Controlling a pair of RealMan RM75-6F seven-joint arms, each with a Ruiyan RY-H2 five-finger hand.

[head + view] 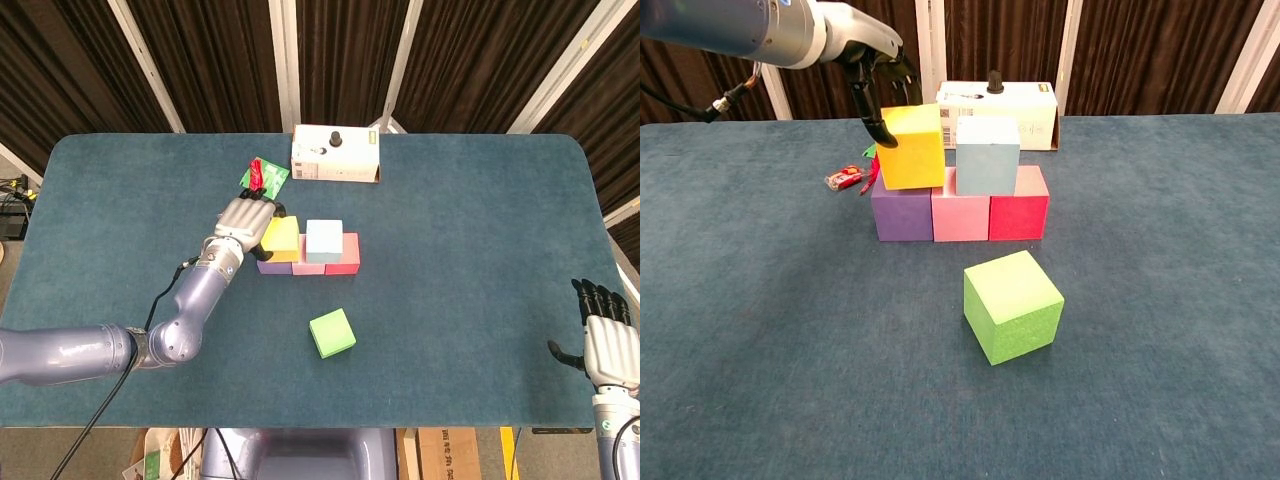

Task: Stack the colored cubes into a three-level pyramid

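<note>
One green cube sits nearest us, alone on the table, well in front of our left hand. Behind it we see a row of purple cube, pink cube and red cube. On that row a light blue cube stands just right of our left hand, which grips the yellow cube resting over the purple one. Farther back stands a white box. Our right hand hangs at the near right table edge, fingers spread, holding nothing.
</note>
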